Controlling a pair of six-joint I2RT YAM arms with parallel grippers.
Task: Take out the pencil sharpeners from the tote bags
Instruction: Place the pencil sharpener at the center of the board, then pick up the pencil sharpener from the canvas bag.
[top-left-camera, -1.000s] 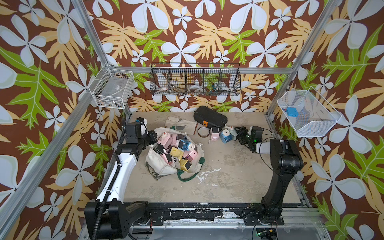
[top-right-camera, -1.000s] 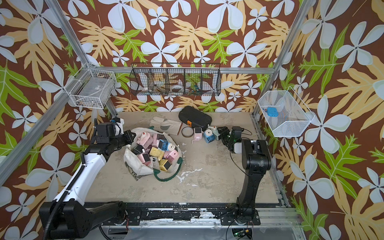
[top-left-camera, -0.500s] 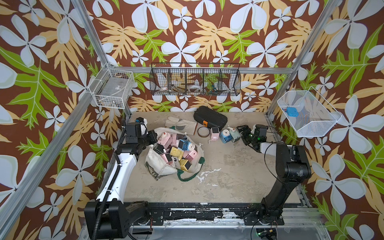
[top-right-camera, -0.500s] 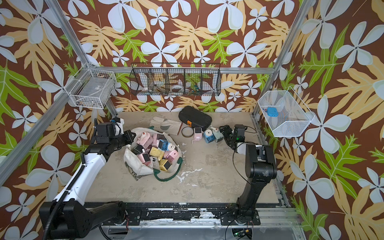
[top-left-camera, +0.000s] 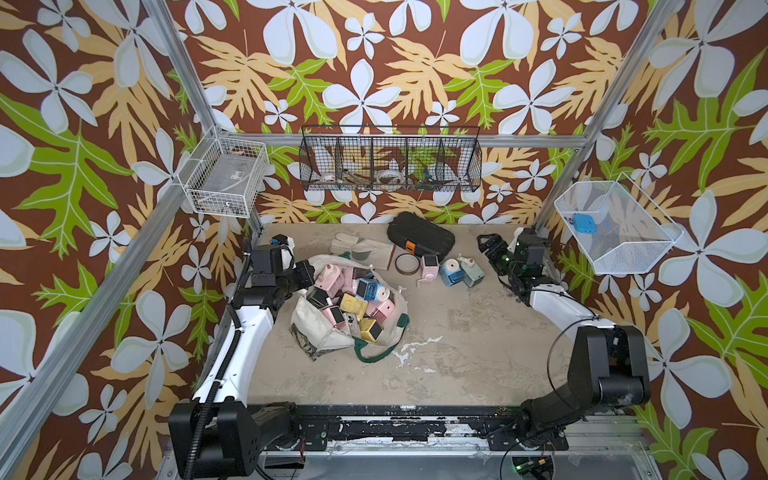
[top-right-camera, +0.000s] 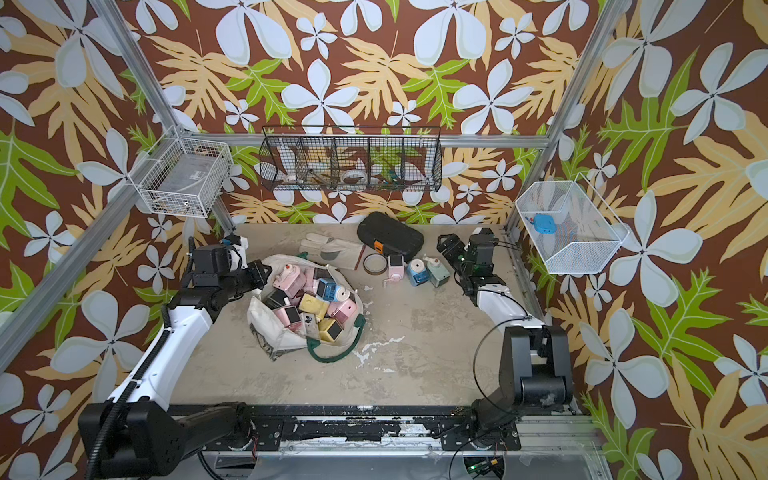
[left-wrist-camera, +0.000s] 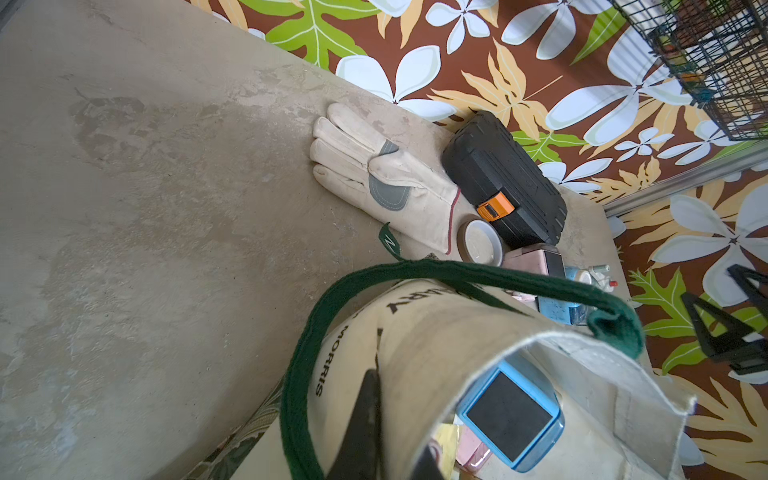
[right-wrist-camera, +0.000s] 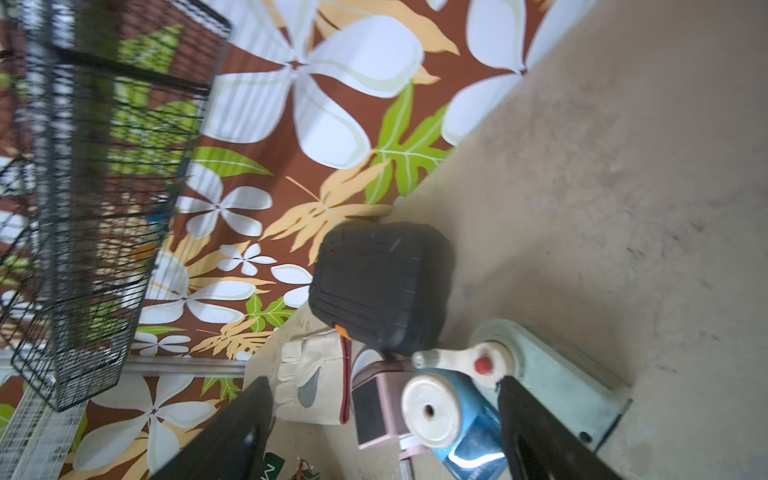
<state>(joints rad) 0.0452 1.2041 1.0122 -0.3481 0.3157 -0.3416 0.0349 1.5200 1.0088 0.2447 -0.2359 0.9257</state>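
The left gripper (top-left-camera: 305, 275) is pinched tight on the rim of the tote bag (top-left-camera: 322, 332), which slumps on the counter (top-left-camera: 457, 353) heaped with pencil sharpeners (top-left-camera: 353, 301). The right gripper (top-left-camera: 487, 246) hangs wide and empty near the mint sharpener (top-left-camera: 473, 271), blue sharpener (top-left-camera: 451, 273) and pink sharpener (top-left-camera: 430, 266), all already out. A tape roll (top-left-camera: 406, 263), black case (top-left-camera: 420, 233) and work glove (top-left-camera: 360, 248) crowd just behind the bag.

I'm standing in a robotics lab cell: aluminium framing (top-left-camera: 528, 141) is boxing in floral-wallpapered walls (top-left-camera: 374, 62), wire baskets (top-left-camera: 390, 166) are hanging off it, and robot arms (top-left-camera: 241, 332) are sitting on a base rail (top-left-camera: 395, 424).
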